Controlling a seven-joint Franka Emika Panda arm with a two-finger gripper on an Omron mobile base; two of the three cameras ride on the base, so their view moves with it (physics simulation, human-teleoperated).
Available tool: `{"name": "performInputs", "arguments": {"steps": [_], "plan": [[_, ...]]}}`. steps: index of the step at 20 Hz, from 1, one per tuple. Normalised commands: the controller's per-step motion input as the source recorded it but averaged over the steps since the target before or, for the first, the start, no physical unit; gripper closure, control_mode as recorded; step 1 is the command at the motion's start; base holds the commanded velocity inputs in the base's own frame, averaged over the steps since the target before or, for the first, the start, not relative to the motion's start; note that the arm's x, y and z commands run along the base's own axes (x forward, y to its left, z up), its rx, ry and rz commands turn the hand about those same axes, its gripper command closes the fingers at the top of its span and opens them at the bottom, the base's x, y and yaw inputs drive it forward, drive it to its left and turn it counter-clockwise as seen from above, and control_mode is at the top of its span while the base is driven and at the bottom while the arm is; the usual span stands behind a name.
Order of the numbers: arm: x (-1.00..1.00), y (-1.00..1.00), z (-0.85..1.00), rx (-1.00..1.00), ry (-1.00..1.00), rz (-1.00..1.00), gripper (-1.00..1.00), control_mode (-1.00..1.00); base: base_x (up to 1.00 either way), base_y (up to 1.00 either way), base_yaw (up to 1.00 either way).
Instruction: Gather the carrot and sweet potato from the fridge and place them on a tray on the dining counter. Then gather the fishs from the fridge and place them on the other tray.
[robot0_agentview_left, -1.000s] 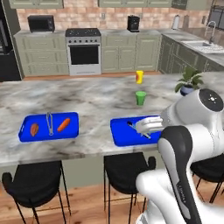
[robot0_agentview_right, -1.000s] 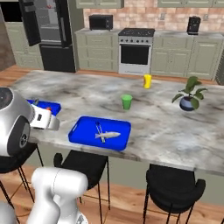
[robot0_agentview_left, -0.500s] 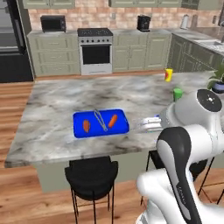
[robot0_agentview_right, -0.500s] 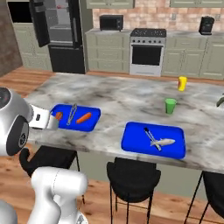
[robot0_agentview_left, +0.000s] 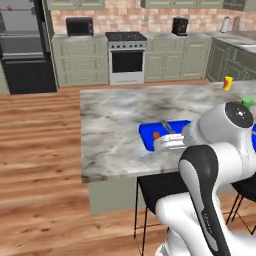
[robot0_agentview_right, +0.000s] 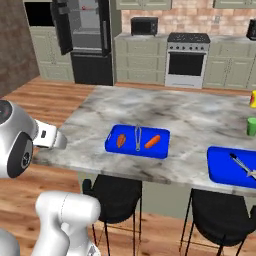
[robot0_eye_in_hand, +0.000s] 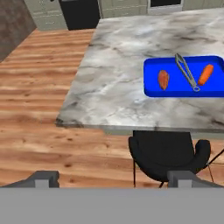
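Currently the gripper (robot0_eye_in_hand: 113, 177) is open and empty, off the dining counter's (robot0_agentview_right: 200, 120) edge. Carrot (robot0_agentview_right: 152, 141) and sweet potato (robot0_agentview_right: 121, 140) lie on a blue tray (robot0_agentview_right: 137, 148), tongs (robot0_agentview_right: 137, 137) between them.

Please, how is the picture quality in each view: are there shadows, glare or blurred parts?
Left base view: soft and slightly blurred, even light, no glare; the robot's body hides part of the blue rectangular tray. Right base view: sharper; the slim orange carrot and the stubby reddish-brown sweet potato read clearly, with faint shadows. Hand view: clear; the black round stool casts little shadow.
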Motion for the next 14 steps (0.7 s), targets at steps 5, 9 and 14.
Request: {"name": "performInputs", "arguments": {"steps": [5, 9, 14], "plan": [[0.0, 0.0, 0.0, 0.0, 0.0, 0.0, -1.0, 1.0, 0.0, 1.0, -0.03], [0.0, 0.0, 0.0, 0.0, 0.0, 0.0, -1.0, 1.0, 0.21, 1.0, -0.06], [0.0, 0.0, 0.0, 0.0, 0.0, 0.0, -1.0, 1.0, 0.47, 1.0, -0.08]]}}
